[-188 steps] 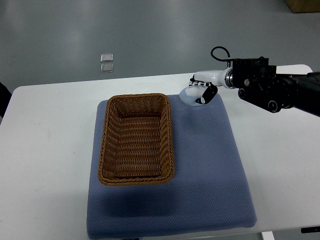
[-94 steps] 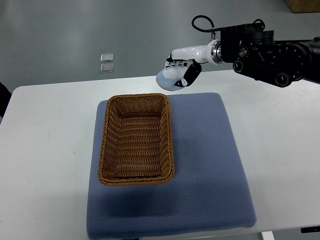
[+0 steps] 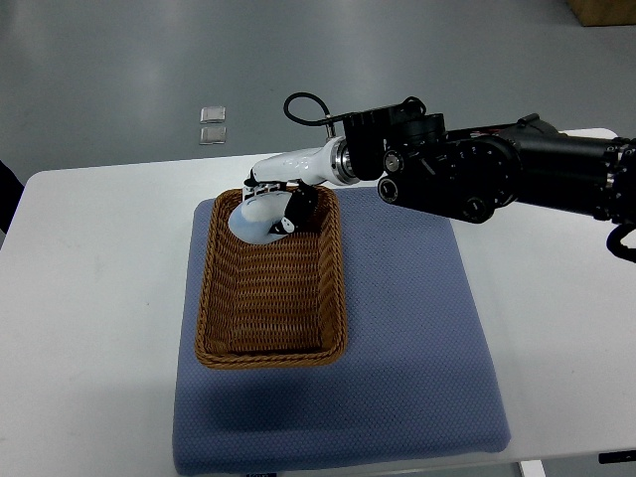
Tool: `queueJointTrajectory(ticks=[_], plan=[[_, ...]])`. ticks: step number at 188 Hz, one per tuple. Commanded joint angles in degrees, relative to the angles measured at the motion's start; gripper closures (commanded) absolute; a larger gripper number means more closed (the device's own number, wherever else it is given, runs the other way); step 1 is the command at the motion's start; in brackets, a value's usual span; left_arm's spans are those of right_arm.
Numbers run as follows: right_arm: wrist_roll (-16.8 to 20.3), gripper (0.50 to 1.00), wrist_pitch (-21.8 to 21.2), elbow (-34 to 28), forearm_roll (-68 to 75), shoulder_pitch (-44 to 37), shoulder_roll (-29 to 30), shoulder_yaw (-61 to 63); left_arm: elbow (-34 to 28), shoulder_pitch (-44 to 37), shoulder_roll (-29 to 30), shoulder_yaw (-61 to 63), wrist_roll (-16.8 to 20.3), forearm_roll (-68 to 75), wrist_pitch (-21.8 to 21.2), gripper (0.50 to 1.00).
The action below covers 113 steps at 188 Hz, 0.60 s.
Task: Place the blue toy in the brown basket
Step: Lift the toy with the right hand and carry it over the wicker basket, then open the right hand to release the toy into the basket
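The brown wicker basket [image 3: 270,343] lies on the left part of a blue mat [image 3: 417,338]. My right hand [image 3: 270,207] reaches in from the right and hovers over the basket's far end. Its fingers are curled around a pale blue toy [image 3: 254,220], which hangs above the basket's back left corner. Whether the toy touches the weave cannot be told. The left arm is out of view.
The mat lies on a white table [image 3: 89,288]. Two small clear packets [image 3: 212,124] lie on the grey floor beyond the table's far edge. A dark object [image 3: 8,194] shows at the left edge.
My right arm has swung left and forward, carrying the toy from the mat's far right corner to above the basket's far end.
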<state>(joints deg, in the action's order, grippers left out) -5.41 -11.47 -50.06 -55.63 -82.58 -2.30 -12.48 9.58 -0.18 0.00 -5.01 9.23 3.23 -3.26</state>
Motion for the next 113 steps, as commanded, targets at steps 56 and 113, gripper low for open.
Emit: queueJointTrajectory(ticks=[56, 113], plan=[[-0.1, 0.756, 3.5, 1.3, -0.4, 5.8, 2.3, 0.0, 0.1, 0.2, 0.0, 0.0, 0.0, 0.0, 0.0, 0.500], [-0.1, 0.656, 3.0, 1.8, -0.4, 6.9, 2.3, 0.1, 0.0, 0.4, 0.0, 0.0, 0.0, 0.0, -0.1, 0.500]])
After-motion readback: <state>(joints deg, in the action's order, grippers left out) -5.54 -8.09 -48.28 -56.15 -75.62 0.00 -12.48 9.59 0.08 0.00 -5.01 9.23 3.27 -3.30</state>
